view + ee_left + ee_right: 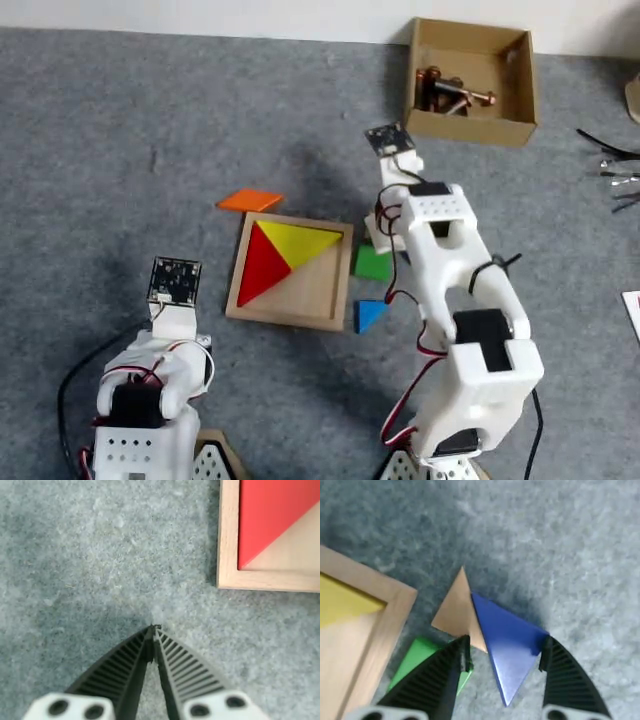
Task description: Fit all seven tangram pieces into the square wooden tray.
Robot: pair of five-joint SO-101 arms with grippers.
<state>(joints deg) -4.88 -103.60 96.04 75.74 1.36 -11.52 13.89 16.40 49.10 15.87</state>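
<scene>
**Tray (pixel 312 292) with two pieces in**

It lies on grey carpet (pixel 120 150) between the arms, with a red triangle (pixel 262 268) and a yellow triangle (pixel 300 242) inside. The right gripper (pixel 504 652) has its fingers wide apart, straddling a blue triangle (pixel 507 635). The left gripper (pixel 152 630) has its fingers pressed together, empty, beside the tray's corner.

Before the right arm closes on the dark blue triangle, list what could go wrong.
1. The tan triangle lies against the dark blue triangle, and one finger sits at the tan piece's corner. The open jaws may pinch both or shove the tan one.
2. That finger is over the green piece beside the tray, so it may get nudged.
3. The pieces lie flat on carpet, so the jaws might slip off.
</scene>
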